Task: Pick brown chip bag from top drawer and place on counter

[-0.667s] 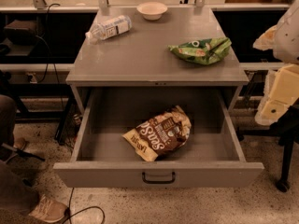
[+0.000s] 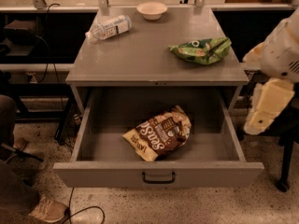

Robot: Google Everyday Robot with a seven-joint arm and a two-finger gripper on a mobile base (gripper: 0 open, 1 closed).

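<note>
The brown chip bag (image 2: 160,132) lies flat in the open top drawer (image 2: 159,174), near its middle, with white lettering facing up. The drawer is pulled fully out below the grey counter (image 2: 149,55). My gripper (image 2: 267,107) hangs at the right edge of the view, beside the drawer's right wall and above floor level. It is apart from the bag and holds nothing that I can see.
On the counter lie a green chip bag (image 2: 202,50) at the right, a plastic water bottle (image 2: 108,27) at the back left and a small white bowl (image 2: 152,10) at the back. A person's leg and shoe (image 2: 46,210) are at the bottom left.
My arm and gripper have shifted slightly down and to the left. The bag, the drawer and the counter items have not moved.
</note>
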